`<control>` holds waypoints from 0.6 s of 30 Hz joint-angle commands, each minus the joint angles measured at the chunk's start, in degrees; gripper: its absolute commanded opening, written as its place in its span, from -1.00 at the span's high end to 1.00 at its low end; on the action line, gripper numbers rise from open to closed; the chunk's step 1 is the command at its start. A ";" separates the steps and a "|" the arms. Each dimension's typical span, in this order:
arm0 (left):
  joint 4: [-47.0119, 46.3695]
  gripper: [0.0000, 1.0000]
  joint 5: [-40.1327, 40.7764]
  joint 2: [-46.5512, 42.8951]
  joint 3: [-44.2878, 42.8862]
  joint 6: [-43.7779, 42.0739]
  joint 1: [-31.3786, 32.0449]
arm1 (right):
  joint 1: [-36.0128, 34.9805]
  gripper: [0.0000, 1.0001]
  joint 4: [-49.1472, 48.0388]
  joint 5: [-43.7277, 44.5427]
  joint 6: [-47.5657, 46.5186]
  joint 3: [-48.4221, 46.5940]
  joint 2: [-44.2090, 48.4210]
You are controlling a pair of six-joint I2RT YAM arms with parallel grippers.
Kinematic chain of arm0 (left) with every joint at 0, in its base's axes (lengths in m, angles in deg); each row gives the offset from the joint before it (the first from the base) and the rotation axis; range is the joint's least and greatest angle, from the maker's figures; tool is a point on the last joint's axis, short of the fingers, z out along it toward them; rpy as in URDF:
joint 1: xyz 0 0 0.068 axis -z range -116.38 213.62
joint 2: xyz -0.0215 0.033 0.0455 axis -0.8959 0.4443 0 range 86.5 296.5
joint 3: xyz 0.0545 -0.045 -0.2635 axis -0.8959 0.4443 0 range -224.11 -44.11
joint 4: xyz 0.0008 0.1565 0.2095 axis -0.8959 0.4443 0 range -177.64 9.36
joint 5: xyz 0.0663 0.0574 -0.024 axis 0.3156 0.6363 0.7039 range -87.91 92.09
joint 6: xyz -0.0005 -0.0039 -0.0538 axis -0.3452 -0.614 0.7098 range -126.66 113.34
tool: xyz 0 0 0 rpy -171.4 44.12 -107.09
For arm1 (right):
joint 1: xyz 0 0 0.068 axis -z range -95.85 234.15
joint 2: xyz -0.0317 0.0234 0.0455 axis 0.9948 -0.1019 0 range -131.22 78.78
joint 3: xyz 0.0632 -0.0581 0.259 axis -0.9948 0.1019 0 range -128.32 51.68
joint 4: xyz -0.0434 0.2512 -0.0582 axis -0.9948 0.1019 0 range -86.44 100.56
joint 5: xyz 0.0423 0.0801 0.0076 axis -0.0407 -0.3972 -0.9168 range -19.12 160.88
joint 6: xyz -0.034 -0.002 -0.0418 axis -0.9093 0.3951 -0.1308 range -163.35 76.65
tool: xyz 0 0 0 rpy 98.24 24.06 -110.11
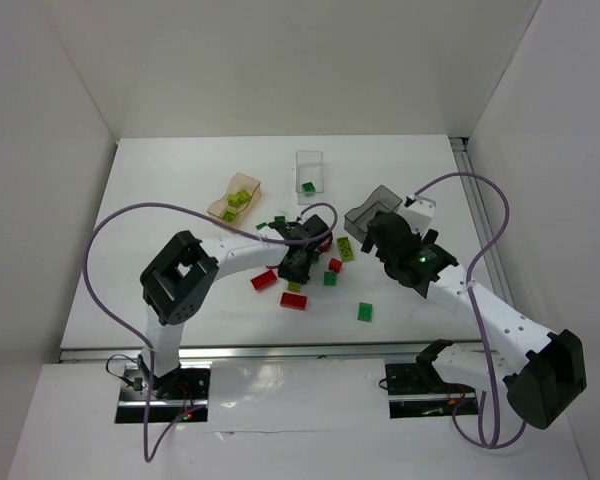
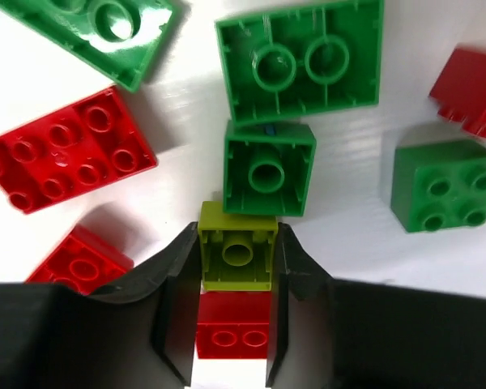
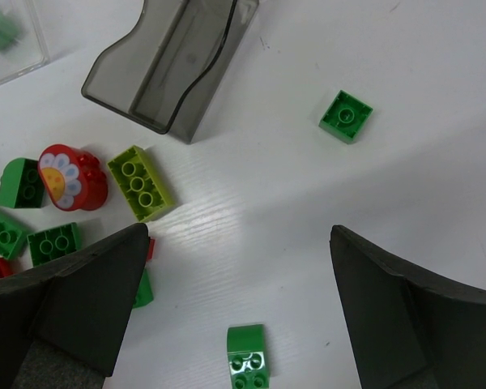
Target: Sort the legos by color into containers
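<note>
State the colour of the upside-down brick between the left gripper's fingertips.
Yellow-green glossy plastic brick; left wrist view shows it best.

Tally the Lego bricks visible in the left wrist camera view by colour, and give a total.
Red bricks: 4
Dark green bricks: 4
Yellow-green brick: 1
Total: 9

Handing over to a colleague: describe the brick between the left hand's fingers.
Start at the left hand at the bottom of the left wrist view. Between its black fingers sits a small square yellow-green plastic brick, just below a square dark green plastic brick. It is the only yellow-green piece there, hollow underside up.
</note>
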 commanded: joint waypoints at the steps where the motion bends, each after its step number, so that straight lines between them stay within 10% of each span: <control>1: 3.04 0.39 3.50 -1.12 -3.78 -0.18 0.07 | -0.56 -1.00 1.25 1.71 1.07 -0.13 0.35; 18: 7.80 0.57 4.74 1.58 -19.25 -3.95 -29.09 | -0.56 -1.00 -0.42 1.71 0.01 -0.13 -1.93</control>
